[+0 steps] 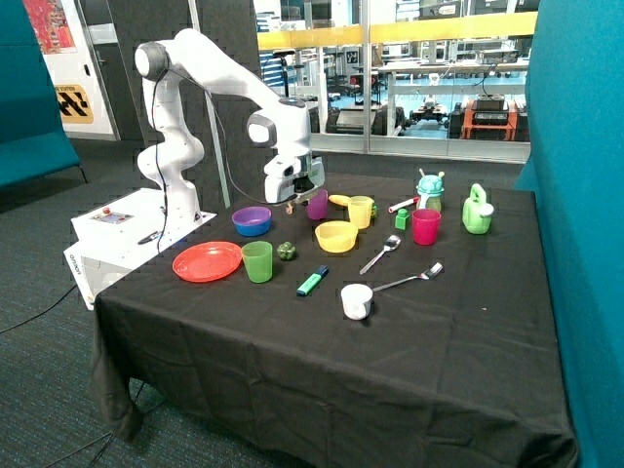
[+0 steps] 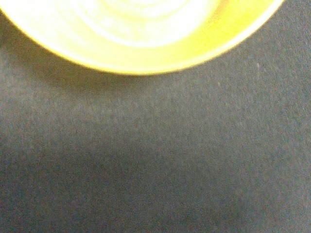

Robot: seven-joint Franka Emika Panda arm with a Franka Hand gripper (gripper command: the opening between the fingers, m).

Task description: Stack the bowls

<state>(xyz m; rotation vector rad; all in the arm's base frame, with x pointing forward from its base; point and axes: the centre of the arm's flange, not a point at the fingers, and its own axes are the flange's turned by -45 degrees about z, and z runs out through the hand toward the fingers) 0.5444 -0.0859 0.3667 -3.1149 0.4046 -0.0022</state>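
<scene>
The yellow bowl [image 1: 336, 236] stands on the black cloth near the table's middle. Its rim also shows in the wrist view [image 2: 146, 43], close below the camera. A bowl with a blue outside and a purple inside [image 1: 252, 220] stands by the back edge; it looks like the purple bowl nested in the blue one. My gripper [image 1: 290, 201] hangs above the cloth between these two, beside a purple cup [image 1: 317, 205]. It holds nothing that I can see.
A red-orange plate [image 1: 207, 261], a green cup [image 1: 257, 261] and a green marker [image 1: 312, 281] lie toward the front. A yellow cup [image 1: 361, 211], a pink cup [image 1: 425, 226] and a green watering can [image 1: 477, 210] stand beyond the yellow bowl; a white cup and a spoon and a fork are in front of it, to the right.
</scene>
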